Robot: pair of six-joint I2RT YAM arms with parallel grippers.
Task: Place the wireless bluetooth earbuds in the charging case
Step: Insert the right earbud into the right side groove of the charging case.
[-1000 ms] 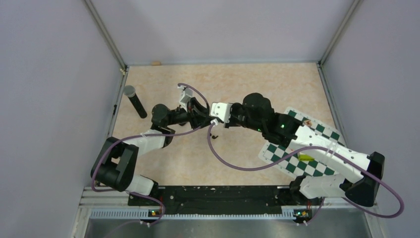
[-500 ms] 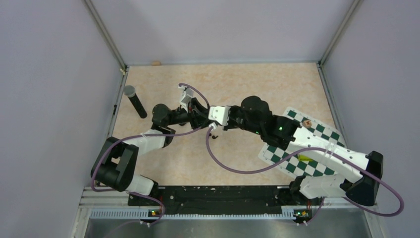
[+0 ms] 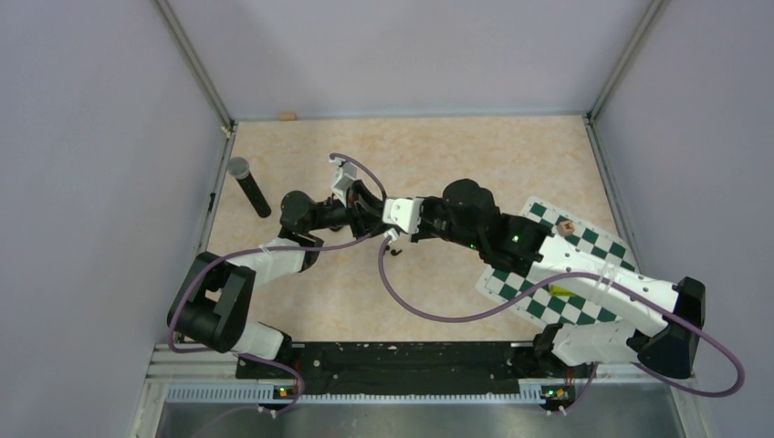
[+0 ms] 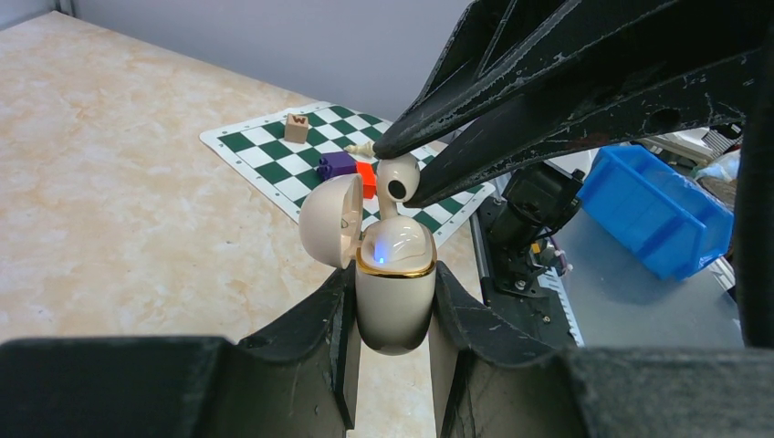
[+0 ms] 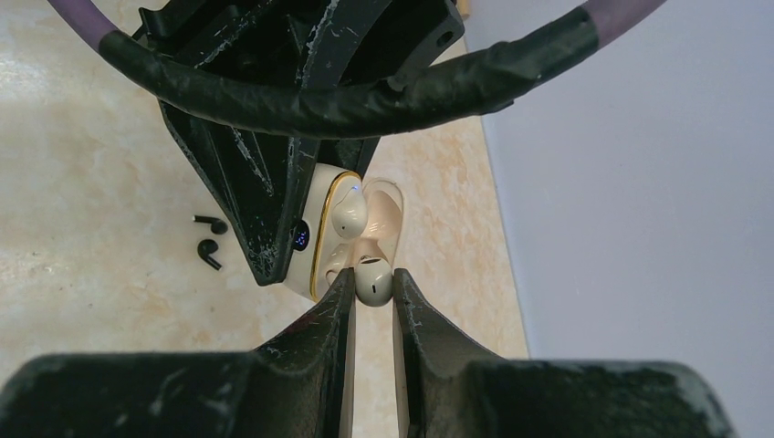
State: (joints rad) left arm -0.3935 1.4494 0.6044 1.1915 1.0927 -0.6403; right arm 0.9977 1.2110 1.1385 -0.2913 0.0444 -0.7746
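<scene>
My left gripper (image 4: 391, 274) is shut on the body of the charging case (image 4: 392, 306), a cream pebble with a gold rim and a blue light. Its lid (image 4: 330, 221) is swung open to the left. One cream earbud (image 5: 350, 212) sits in the case (image 5: 321, 239). My right gripper (image 5: 372, 276) is shut on a second cream earbud (image 5: 372, 281), held right at the case's open mouth. From the left wrist that bud (image 4: 397, 181) shows pinched just above the rim. In the top view both grippers meet mid-table (image 3: 381, 224).
Two tiny black buds (image 5: 210, 239) lie on the tabletop beside the case. A checkered mat (image 3: 548, 265) at the right carries a wooden cube (image 4: 296, 127), a purple block (image 4: 336, 164) and a red block (image 4: 366, 175). A dark cylinder (image 3: 249, 187) stands at the left. A purple cable (image 3: 429, 306) loops across the front.
My right arm has edged left, bringing its earbud closer to the case in my left gripper. The left arm has held still.
</scene>
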